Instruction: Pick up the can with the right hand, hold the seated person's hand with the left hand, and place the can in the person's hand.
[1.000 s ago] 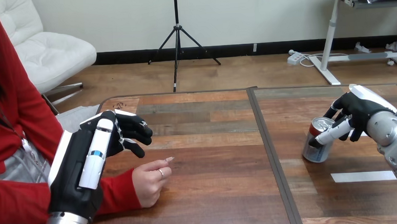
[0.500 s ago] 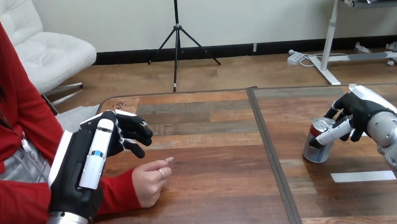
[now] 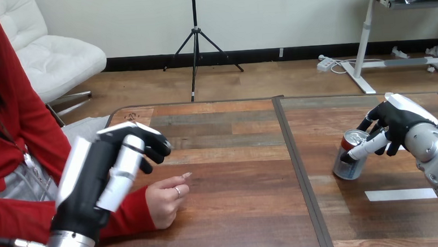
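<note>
L hand [image 3: 109, 174] swung slightly toward table [image 3: 238, 213] centre | fingers curled, gripping nothing, beside person's hand [image 3: 165, 200] by left edge | R hand [image 3: 400, 122] unmoved, thumb+fingers wrapped on can [image 3: 348, 161], upright near right edge

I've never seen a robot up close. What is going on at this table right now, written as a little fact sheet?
Surface: wooden plank table
Object: silver drink can with a red top, standing on the table at the right
Robot right: right hand, thumb across the can's front, fingers curled behind it
Robot left: left hand, fingers curled, holding nothing, near the person's hand
Person: person's hand, resting on the table at the left, empty
Handover: not yet done
</note>
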`<move>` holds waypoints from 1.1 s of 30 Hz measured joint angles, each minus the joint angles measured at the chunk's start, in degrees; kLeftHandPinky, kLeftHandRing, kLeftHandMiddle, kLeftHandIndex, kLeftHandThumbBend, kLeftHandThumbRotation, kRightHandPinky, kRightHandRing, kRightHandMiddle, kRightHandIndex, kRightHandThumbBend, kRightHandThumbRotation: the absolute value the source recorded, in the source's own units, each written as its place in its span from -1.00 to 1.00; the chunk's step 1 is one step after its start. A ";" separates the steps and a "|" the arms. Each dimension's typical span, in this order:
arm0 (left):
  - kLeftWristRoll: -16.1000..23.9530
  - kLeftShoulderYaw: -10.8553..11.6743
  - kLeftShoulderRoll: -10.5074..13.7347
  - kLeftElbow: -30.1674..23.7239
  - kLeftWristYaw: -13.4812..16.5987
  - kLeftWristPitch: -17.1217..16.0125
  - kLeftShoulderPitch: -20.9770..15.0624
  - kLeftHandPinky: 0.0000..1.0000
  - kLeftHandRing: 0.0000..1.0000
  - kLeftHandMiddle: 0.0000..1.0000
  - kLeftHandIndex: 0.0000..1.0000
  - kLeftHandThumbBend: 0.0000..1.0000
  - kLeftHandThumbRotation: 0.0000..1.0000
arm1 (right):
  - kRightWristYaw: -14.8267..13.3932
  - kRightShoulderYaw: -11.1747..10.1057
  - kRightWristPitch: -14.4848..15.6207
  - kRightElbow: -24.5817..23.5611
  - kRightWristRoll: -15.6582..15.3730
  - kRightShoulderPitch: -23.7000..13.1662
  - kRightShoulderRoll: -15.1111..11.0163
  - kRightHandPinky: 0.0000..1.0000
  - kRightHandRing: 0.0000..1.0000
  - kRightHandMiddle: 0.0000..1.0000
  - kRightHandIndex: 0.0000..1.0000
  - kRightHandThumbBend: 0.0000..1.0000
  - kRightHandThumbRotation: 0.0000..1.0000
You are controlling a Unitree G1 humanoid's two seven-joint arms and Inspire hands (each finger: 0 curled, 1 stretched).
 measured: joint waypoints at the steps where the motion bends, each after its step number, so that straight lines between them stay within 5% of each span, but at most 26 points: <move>1: 1.70 -0.01 0.54 -0.07 0.23 0.04 -0.01 -0.02 0.20 0.25 0.18 0.13 0.13 | 0.00 0.00 -0.09 0.00 0.00 0.01 0.00 -0.26 -0.22 -0.13 -0.03 0.58 -1.00; 2: 3.42 -0.01 1.09 -0.21 0.39 0.18 -0.01 0.02 0.25 0.31 0.24 0.37 0.01 | 0.00 0.00 -0.15 0.00 0.00 0.03 0.00 -0.26 -0.23 -0.13 -0.03 0.58 -1.00; 5: 8.32 -0.06 2.64 -0.57 0.69 0.85 0.05 0.06 0.30 0.36 0.31 0.66 -0.16 | 0.00 0.00 -0.21 0.00 0.02 0.10 0.00 -0.27 -0.23 -0.13 -0.03 0.57 -1.00; 11: 19.10 -0.31 5.82 -1.60 0.81 2.74 0.27 0.13 0.36 0.42 0.38 0.93 -0.48 | 0.00 -0.16 -0.27 0.00 0.09 0.11 -0.01 -0.27 -0.23 -0.12 -0.02 0.57 -1.00; 19: 27.21 -1.31 9.36 -2.26 0.88 3.52 0.22 0.18 0.38 0.45 0.42 0.99 -0.55 | 0.00 -0.20 -0.64 0.00 0.10 0.12 -0.01 -0.29 -0.24 -0.13 -0.01 0.57 -1.00; 33: 31.88 -4.66 11.64 -2.46 0.40 5.68 -0.33 0.23 0.43 0.49 0.45 1.00 -0.73 | 0.00 -0.20 -0.71 0.00 0.10 0.12 -0.01 -0.32 -0.25 -0.12 -0.01 0.53 -1.00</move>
